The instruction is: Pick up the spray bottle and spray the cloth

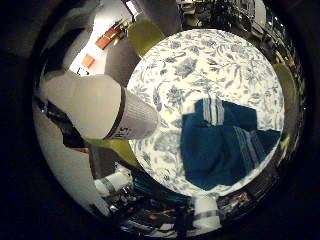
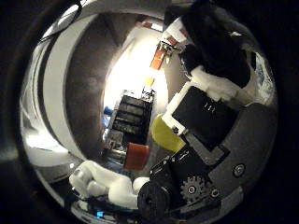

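The white spray bottle [image 1: 100,105] lies close against my palm in the little finger side palm view, held in the air beside the round table [image 1: 200,70] with its floral cover. The blue cloth [image 1: 225,145] with white stripes lies flat on that table, near its edge and a short way from the bottle. White parts of my right hand [image 1: 205,212] show at the rim below the cloth. In the thumb side palm view the black and white fingers [image 2: 210,93] curl close in front of the camera, and a pale curved surface [image 2: 47,103] fills the opposite side.
Yellow-green chairs [image 1: 145,35] stand around the table. Another yellow seat [image 2: 168,135], dark shelves [image 2: 126,117] and a bright passage show in the room behind the fingers. Clutter lies on the floor [image 1: 140,205] beside the table.
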Available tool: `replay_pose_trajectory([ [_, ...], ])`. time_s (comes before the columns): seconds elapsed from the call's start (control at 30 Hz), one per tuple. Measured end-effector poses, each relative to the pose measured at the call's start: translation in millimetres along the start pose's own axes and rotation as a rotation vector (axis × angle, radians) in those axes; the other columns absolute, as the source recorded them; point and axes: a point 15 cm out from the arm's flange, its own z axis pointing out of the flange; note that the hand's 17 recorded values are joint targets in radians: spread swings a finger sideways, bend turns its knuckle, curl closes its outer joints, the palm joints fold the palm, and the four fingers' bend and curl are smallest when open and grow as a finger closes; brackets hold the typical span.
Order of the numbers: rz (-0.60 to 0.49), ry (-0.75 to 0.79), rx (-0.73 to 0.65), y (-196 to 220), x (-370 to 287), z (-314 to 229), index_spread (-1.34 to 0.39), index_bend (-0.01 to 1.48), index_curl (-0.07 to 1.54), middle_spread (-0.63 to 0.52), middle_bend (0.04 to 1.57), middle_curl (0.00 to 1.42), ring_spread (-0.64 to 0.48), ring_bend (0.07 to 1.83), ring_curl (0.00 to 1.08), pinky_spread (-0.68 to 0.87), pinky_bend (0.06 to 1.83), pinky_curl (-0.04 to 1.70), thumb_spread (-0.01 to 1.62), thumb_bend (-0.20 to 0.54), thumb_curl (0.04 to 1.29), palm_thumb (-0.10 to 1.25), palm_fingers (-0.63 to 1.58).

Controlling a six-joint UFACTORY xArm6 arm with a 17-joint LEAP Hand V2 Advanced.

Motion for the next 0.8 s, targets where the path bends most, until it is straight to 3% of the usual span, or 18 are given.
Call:
replay_pose_trajectory([
  [0.6,-0.062,0.048,-0.035,9,28,35,-0.20,1.18,0.76,-0.08,1.40,0.65,-0.23,1.34,0.82,-0.20,1.03,1.38,0.68,-0.022,0.88,1.04,1.13],
  [0.8,-0.116,0.048,-0.044,11,31,37,-0.21,1.04,0.75,-0.09,1.35,0.64,-0.22,1.30,0.78,-0.23,1.01,1.24,0.71,-0.038,0.83,0.90,1.12],
])
